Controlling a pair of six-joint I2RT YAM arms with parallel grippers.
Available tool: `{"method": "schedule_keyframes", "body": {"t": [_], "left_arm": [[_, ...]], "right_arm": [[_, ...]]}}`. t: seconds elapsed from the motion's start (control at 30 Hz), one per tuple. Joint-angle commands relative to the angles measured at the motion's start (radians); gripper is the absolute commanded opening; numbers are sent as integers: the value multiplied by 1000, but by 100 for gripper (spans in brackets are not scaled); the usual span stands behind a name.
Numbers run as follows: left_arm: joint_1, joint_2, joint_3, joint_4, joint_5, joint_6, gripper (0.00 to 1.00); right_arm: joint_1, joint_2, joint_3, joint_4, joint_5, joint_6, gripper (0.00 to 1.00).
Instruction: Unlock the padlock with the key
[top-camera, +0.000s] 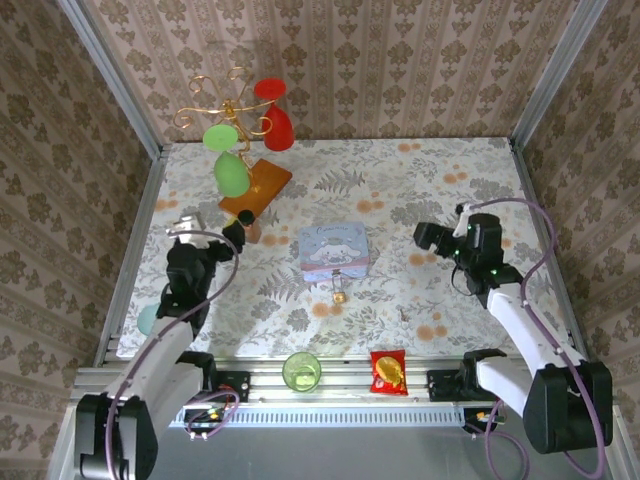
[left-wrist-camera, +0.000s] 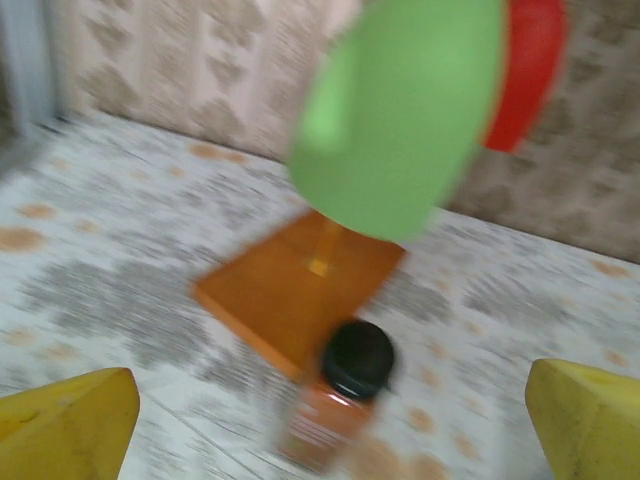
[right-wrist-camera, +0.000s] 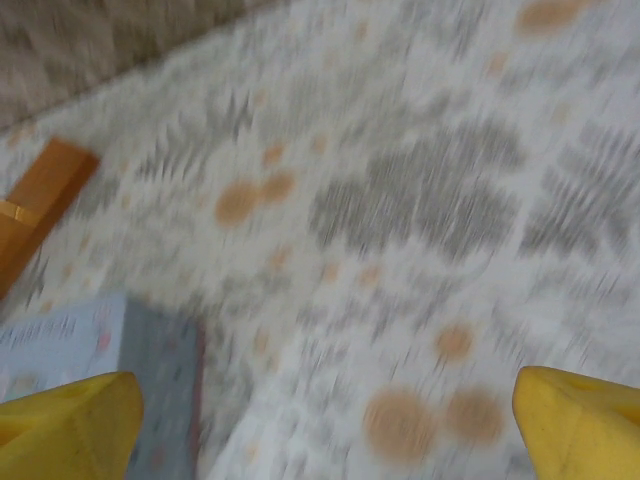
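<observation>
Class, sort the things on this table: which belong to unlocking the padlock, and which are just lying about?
For the job: padlock, tin, left tool, right tool.
Lying about: green cup, snack packet, bottle, ornament stand.

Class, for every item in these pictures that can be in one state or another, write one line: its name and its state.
left gripper: open, holding nothing
right gripper: open, holding nothing
padlock: lying flat; locked or not, cannot tell
tin: lid on
bottle: black cap on
green cup: upright
</observation>
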Motion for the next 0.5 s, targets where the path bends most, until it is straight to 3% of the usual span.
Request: {"method": "schedule_keyframes", "body": {"t": [0.0,0.17,0.4,0.47], "left_arm": [[-112,-78,12,-223,87,-132,100],[-347,-125,13,-247,62,-185,100],[-549,-119,31,-232,-23,-262,100],[-581,-96,49,-224,-26,-267,100]], "right_arm": [[111,-77,-14,-267,-8,113,94],[267,-136,-14,-470,145,192,89],[430,-129,-89,-530,193,313,77],[471,-124,-100,-548,237,329,70]]}}
